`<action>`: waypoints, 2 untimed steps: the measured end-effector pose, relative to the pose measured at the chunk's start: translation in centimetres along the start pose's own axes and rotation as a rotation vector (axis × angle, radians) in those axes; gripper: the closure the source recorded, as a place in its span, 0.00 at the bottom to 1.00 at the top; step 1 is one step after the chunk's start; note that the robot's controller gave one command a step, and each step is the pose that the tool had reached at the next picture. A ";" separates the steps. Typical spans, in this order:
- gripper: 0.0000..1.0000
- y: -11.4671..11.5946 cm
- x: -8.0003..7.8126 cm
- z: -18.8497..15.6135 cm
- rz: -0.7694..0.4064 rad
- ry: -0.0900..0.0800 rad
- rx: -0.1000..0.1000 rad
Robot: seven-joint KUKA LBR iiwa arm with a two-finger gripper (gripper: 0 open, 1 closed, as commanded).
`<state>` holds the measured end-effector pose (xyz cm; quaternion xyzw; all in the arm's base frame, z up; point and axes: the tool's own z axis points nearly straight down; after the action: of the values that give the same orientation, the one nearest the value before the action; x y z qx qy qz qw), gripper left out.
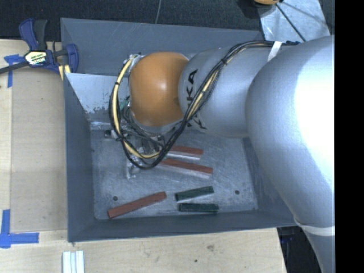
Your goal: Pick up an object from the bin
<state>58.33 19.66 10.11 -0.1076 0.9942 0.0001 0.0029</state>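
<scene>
1. The gripper (132, 165) sits low over the bin's (79, 169) left-middle floor, under the orange cover (156, 87). I cannot tell whether it is released or clenched.
2. A red stick (186, 168) lies just right of it, its long axis left-right and its right end slightly lower.
3. A second red stick (185, 151) lies parallel above.
4. The arm (239, 95) reads "KA".

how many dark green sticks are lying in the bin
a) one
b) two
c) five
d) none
b: an upper dark green stick and a lower dark green stick lie close together by the front wall of the bin, to the right of a reddish-brown stick.
</scene>
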 end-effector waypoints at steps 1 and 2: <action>0.00 -3.0 -0.5 2.6 0.015 0.005 -0.009; 0.00 -5.9 -0.2 1.8 -0.012 0.004 0.001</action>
<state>59.78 13.97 8.30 -0.1136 0.9935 -0.0008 0.0008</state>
